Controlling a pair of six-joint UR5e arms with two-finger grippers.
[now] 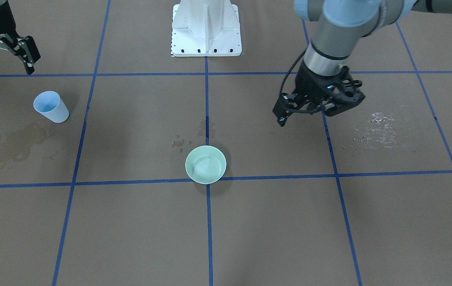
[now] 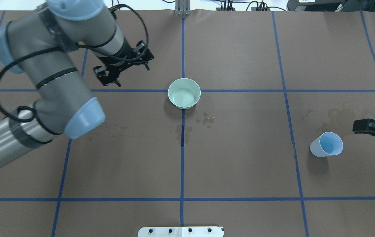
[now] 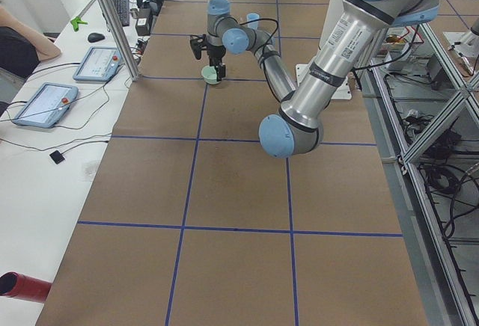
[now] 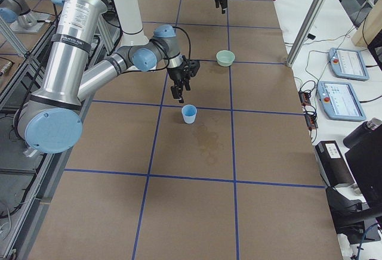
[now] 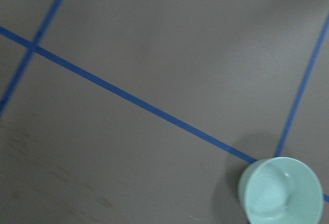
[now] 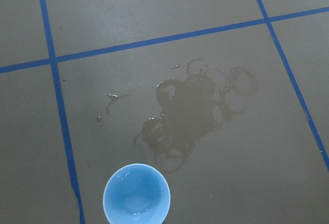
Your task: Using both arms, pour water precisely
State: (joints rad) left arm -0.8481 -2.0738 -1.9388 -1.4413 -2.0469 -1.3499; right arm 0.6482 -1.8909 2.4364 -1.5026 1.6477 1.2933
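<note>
little water point(image 2: 183, 98): shallow clear pool in grn bowl point(image 2: 173, 87), droplets point(image 2: 207, 119) nearby

Bright, even light from above — the counter point(image 1: 130, 230) looks flat, with only soft shadows hugging bowl point(image 1: 205, 164) and cup point(image 1: 51, 106). Just beside the left claw point(image 1: 315, 107), spilled water point(image 1: 377, 129) glares white. Left wrist view is soft, slightly blurred — right wrist view sharp.

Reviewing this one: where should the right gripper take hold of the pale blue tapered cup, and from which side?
Take the pale blue tapered cup across its side wall, a little below the rim, with the fingers on opposite sides. It stands upright with its mouth up, so a level, sideways approach should keep it from tipping. The right gripper is open and closest, so coming in from the robot's right looks best.
</note>
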